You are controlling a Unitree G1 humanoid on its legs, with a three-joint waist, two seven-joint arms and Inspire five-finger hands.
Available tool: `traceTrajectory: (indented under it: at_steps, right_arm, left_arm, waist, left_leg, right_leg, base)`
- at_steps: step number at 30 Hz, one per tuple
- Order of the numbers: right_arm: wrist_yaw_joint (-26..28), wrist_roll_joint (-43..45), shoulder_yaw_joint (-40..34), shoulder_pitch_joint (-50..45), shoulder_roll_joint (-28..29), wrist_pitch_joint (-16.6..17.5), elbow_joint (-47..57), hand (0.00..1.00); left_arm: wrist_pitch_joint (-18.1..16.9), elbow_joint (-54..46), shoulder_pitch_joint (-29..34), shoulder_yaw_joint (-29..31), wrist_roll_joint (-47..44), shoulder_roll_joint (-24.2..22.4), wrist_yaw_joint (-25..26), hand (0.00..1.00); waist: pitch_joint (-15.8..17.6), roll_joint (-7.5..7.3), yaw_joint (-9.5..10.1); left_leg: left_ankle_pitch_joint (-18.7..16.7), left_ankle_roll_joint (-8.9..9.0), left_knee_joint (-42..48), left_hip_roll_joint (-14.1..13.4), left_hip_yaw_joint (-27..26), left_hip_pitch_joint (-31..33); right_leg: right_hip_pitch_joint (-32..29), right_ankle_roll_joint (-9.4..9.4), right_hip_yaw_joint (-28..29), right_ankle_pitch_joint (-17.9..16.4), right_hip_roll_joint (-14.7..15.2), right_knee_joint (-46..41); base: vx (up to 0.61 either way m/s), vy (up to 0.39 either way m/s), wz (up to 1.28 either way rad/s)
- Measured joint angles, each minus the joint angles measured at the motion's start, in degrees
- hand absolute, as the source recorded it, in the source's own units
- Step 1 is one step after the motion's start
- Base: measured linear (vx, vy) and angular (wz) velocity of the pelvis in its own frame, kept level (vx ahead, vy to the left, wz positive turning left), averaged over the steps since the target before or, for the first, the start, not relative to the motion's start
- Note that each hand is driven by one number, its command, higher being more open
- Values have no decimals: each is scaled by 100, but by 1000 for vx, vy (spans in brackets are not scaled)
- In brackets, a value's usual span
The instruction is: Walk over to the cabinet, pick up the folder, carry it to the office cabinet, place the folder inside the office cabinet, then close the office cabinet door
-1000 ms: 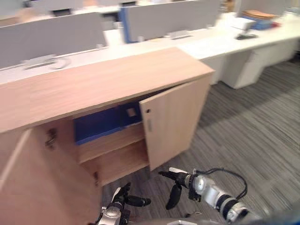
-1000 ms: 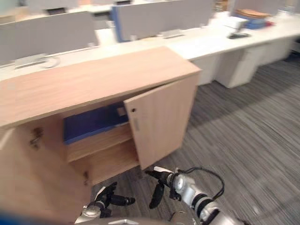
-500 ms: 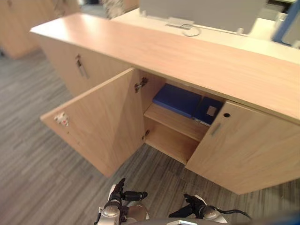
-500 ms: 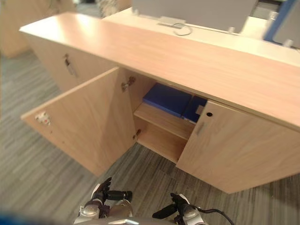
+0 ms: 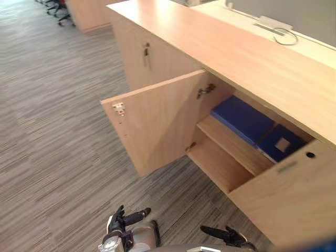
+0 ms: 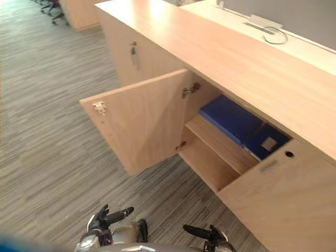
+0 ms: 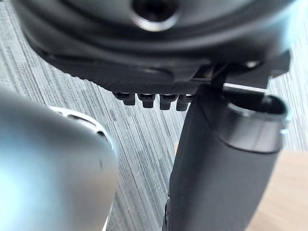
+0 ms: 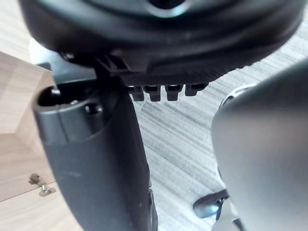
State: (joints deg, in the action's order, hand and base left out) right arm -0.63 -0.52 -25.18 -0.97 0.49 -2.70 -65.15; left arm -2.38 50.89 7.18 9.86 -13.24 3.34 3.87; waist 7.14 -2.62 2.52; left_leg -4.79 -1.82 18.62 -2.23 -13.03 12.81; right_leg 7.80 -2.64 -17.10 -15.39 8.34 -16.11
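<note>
fingers (image 5: 119, 212) of the left hand (image 5: 122, 226) are loosely spread, nothing held. door (image 5: 157, 123), wide open, is best pushed flat-handed near its free edge until flush. folder (image 5: 242, 119) is lodged on the shelf (image 5: 231, 149) inside the cabinet (image 5: 220, 47). right hand (image 5: 227, 236) is relaxed, empty.

Grey striped carpet (image 5: 52, 131) runs to what may be distant chairs (image 5: 56, 8).

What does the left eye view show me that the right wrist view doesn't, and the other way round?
Left eye view: most of the cabinet, its door swung open, blue folders on the shelf, and the left hand low down. Right wrist view: the right hand from very close, empty, and a small metal fitting on wood. Both: striped grey carpet and pale wood.
</note>
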Motion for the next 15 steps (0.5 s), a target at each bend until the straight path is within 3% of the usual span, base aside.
traceTrajectory:
  at_steps: [2,3,4,9,15]
  right_arm:
    - [0,333,-88,-15,-83,59,-35,100]
    - [-12,408,-92,-16,-89,72,-34,100]
    - [-33,578,-91,16,-86,97,-29,100]
    - [-86,756,-309,-131,-115,48,-5,100]
    - [-98,743,-280,-382,-180,36,128,100]
  left_arm:
    - [-3,-189,201,-4,-409,-98,-1,100]
    - [-4,-292,232,-3,-518,-112,0,100]
    - [-19,-523,271,-9,-679,-85,0,100]
    - [44,-1061,390,43,-750,-224,-22,100]
    - [162,-2243,365,854,-44,-163,152,100]
  waist:
    - [-125,186,-61]
    - [-155,232,-90]
    - [-176,176,-146]
    - [-33,244,-176]
    - [-36,226,-213]
  left_leg:
    - [856,-13,-1585,205,228,-582]
    - [1066,10,-1916,241,295,-636]
    - [1351,-12,-2407,367,462,-673]
    - [1427,-17,-2421,454,450,-833]
    - [1407,4,-2421,478,390,-865]
  right_leg:
    - [-70,79,11,377,-63,153]
    - [-79,70,14,382,-106,354]
    - [-55,18,-39,423,-128,702]
    - [299,-206,-20,289,-46,1042]
    - [352,-285,-25,114,-8,1149]
  base:
    - [51,42,43]
    - [11,-9,59]
    - [-12,-49,62]
    - [-68,-61,4]
    - [-61,-15,-5]
